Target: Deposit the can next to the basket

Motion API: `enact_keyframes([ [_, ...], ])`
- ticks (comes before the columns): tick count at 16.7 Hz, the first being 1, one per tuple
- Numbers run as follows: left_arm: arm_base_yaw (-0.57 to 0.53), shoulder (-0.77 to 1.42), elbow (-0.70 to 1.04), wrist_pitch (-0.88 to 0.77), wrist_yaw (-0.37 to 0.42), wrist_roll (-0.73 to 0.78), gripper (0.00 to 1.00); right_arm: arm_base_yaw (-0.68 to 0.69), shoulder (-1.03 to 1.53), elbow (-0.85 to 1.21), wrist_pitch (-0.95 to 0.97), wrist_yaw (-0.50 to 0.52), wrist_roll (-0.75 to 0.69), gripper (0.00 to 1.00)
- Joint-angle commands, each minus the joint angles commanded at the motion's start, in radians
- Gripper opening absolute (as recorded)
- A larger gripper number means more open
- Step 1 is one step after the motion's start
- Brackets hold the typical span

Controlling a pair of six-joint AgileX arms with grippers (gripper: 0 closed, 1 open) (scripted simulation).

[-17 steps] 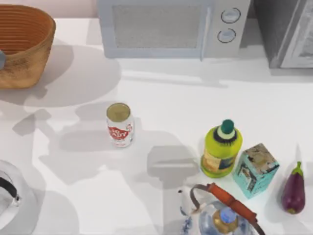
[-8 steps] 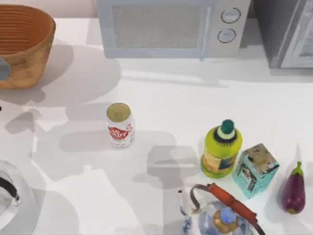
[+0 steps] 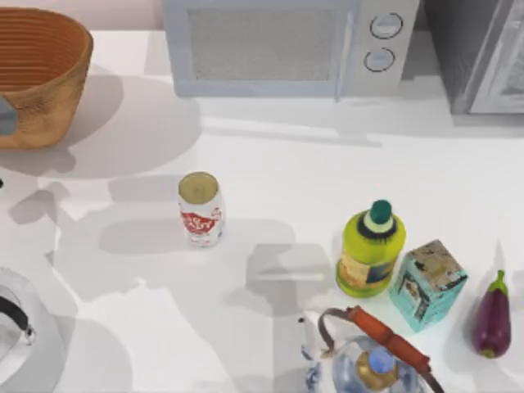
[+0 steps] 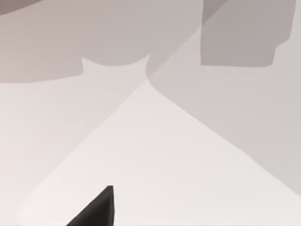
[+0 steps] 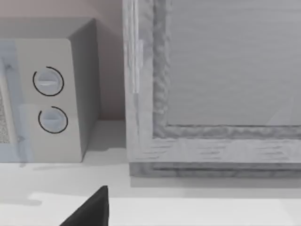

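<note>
The basket [image 3: 37, 74] is cut by the top and left edges at upper left. The kettle [image 3: 372, 356] runs off the bottom edge. In the left wrist view, a dark finger [image 4: 96, 209] shows as a cropped wedge at the bottom edge.

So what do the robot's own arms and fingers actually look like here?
Little of them is on show. In the left wrist view, a flat, matte black wedge with a sharp point juts over the white table; it looks like part of a finger. The right wrist view has a matching black wedge. In the top view, a small grey-blue piece sits by the basket. No cables or markings are visible.
</note>
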Motion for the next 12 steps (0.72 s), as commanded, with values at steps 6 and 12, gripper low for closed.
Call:
enact_keyframes([
  [6,0.000,0.000,0.000,0.000,0.000,0.000,0.40,0.000,0.000,0.000,0.000,0.000,0.000,1.00],
  [12,0.000,0.000,0.000,0.000,0.000,0.000,0.00,0.000,0.000,0.000,0.000,0.000,0.000,1.00],
])
